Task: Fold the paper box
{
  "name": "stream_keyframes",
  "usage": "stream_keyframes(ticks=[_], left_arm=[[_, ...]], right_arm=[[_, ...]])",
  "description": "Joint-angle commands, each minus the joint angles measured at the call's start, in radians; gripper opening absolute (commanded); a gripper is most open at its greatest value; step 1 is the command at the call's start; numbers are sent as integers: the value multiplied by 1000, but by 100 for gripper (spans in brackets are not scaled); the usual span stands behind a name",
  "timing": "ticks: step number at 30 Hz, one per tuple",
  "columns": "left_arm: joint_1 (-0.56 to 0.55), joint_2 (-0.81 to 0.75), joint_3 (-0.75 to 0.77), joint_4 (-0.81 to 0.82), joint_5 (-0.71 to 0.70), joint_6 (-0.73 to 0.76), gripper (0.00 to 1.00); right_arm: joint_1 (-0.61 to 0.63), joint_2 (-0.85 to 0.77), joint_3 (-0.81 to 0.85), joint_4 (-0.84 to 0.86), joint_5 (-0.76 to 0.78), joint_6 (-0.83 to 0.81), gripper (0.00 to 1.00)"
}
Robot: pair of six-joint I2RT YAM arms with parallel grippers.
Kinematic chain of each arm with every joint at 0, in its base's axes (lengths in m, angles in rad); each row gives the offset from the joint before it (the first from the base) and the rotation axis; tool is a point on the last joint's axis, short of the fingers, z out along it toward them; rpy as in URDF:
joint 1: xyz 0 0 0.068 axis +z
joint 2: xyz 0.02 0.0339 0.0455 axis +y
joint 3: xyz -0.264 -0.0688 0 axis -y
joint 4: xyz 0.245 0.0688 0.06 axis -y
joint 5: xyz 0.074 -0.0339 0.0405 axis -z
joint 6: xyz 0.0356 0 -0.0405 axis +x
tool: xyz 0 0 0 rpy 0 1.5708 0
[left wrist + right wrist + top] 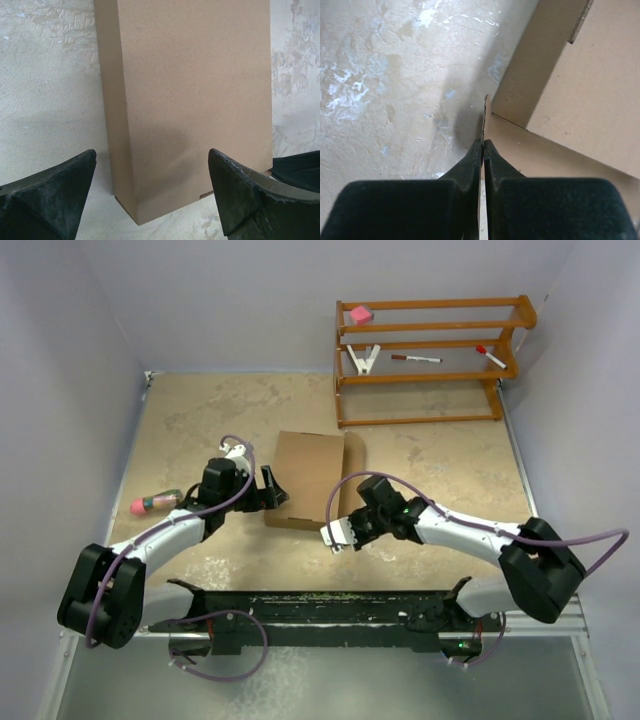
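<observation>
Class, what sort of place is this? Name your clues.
Probably a robotics lab test cell: a left arm and right arm bolted to a walled table, a box to fold, a rack.

Matt box, mottled table.
Ahead of the left fingers, the box is plain brown cardboard, smooth and unglossed; the fingers are dull, grainy black; the table under them looks like blotchy beige stone.

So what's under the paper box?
The paper box sits on the mottled beige table, which shows beside it. Anything beneath is covered by the cardboard, so I cannot tell.
</observation>
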Motion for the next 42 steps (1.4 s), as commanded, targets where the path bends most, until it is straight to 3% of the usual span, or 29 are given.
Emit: stream_keyframes(ticks=[1,27,42], left_arm=[[4,-23,37,14,15,-2,96],[3,-18,46,-15,11,4,96],[4,56,52,-5,-42,25,89]], right_arm=[[-24,41,80,-74,-70,84,0],[-37,122,134,-85,-92,196,22],[-54,169,179,-91,-38,308,0]])
